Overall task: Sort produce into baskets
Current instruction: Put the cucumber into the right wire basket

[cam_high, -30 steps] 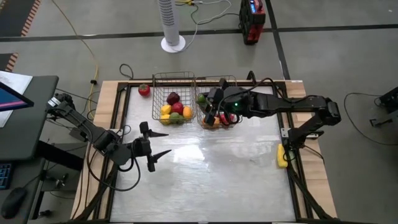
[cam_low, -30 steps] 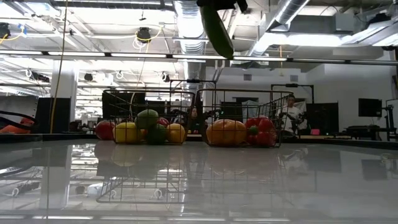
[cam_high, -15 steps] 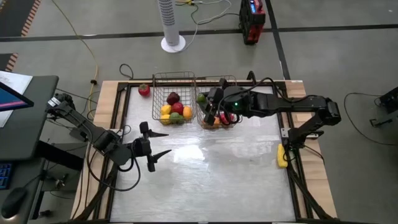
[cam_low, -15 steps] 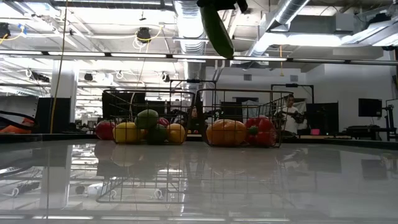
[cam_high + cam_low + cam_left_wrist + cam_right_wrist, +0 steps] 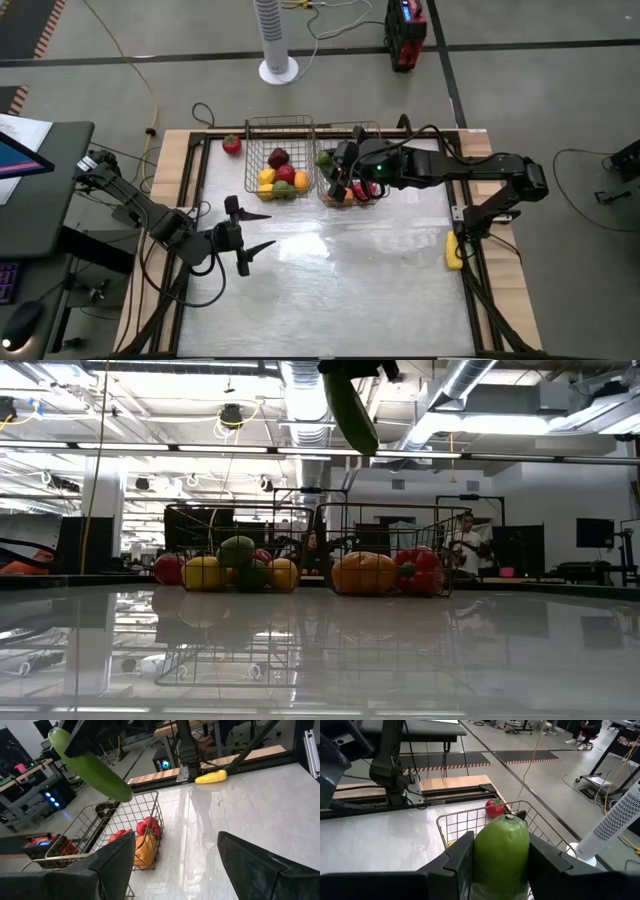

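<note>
My right gripper [image 5: 337, 170] is shut on a green cucumber [image 5: 501, 847] above the right wire basket [image 5: 352, 138], which holds an orange and red pieces [image 5: 385, 572]. The left wire basket [image 5: 280, 125] holds several fruits: red, yellow, orange and green [image 5: 282, 178]. In the low view the cucumber [image 5: 350, 408] hangs slanted, high above the baskets. My left gripper [image 5: 262, 230] is open and empty, well above the table near the left basket. A red fruit [image 5: 232, 145] lies on the table left of the left basket. My right gripper pinches the cucumber's two long sides [image 5: 485, 862] between its two fingers [image 5: 460, 865]. The fingers lie across the cucumber, and its rounded free end [image 5: 506, 822] sticks out past them. The cucumber is lifted clear and slants down [image 5: 100, 772] over the right basket.
A yellow piece [image 5: 455, 250] lies by the table's right rail; it also shows in the left wrist view [image 5: 211, 777]. The near half of the table [image 5: 350, 290] is bare and shiny. A white fan stand [image 5: 278, 60] stands on the floor beyond the far edge.
</note>
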{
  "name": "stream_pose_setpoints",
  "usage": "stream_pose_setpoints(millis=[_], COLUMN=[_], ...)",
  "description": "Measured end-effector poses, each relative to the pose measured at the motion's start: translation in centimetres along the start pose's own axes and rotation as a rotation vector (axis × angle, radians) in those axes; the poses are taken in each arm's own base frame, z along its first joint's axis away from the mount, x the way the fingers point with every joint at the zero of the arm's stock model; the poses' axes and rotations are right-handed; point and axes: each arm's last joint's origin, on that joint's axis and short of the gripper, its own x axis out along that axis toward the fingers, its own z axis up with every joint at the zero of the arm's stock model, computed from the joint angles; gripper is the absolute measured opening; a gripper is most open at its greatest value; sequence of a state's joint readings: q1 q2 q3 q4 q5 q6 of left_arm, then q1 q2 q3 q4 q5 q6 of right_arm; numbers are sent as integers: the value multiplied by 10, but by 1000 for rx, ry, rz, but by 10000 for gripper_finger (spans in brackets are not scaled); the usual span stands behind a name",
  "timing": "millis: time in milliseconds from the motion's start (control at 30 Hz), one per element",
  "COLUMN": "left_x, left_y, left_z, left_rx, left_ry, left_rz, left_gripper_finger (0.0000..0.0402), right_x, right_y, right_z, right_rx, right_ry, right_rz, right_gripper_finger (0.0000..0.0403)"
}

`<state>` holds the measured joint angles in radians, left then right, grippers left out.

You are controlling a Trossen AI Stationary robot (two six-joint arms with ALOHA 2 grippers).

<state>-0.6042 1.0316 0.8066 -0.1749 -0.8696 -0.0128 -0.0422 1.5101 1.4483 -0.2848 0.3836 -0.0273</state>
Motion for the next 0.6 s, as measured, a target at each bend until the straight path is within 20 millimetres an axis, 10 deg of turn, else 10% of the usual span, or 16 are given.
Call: stream_pose_setpoints(millis=[600], left_x=[0], left_y=[0], left_z=[0], left_rx=[-1], left_ry=[0], left_rz=[1], left_gripper_finger=[270], right_x=[7], right_y=[-13], right_z=[-22], right_rx=[-341], right_ry=[165], right_rz=[-44], right_gripper_finger=[226])
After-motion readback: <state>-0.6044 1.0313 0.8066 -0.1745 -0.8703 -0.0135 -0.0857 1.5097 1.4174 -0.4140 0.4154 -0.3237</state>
